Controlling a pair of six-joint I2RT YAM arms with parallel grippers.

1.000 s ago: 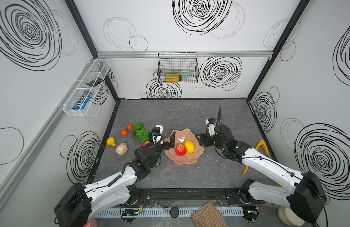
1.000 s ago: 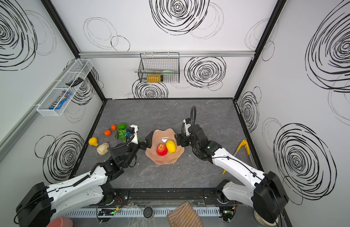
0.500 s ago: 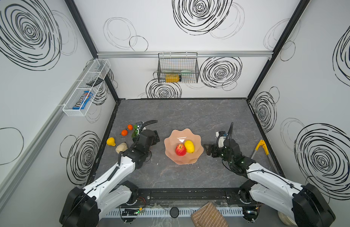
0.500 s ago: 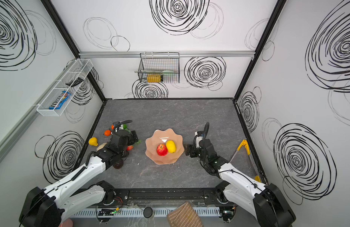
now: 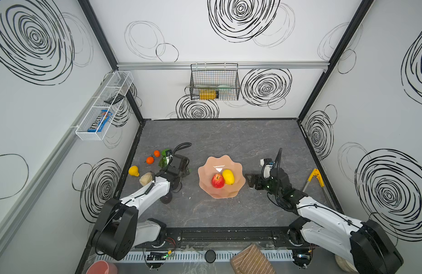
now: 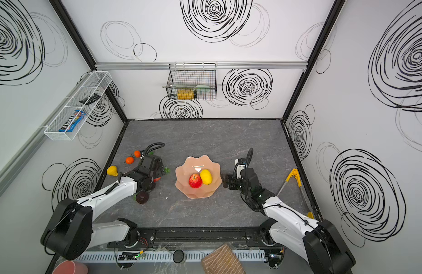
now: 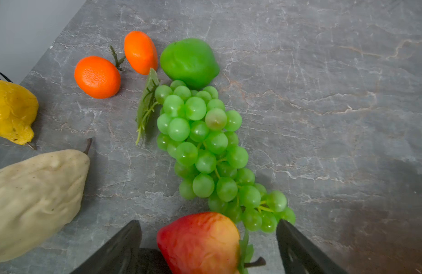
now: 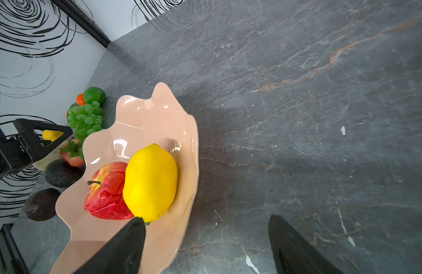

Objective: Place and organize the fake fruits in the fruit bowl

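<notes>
A: Our left claw (image 7: pixel 208 221) has swung back from the fruit bowl (image 8: pixel 143 118), jaws apart astride the peach (image 7: pixel 198 242) on the desk (image 7: pixel 323 95); our right claw (image 8: pixel 206 217) has drawn off beside it, apart, empty.
B: So apple (image 8: pixel 105 189) and lemon (image 8: pixel 150 182) are in; we judge the peach next; the blue packet (image 5: pixel 99 122) reads M&M's.
</notes>
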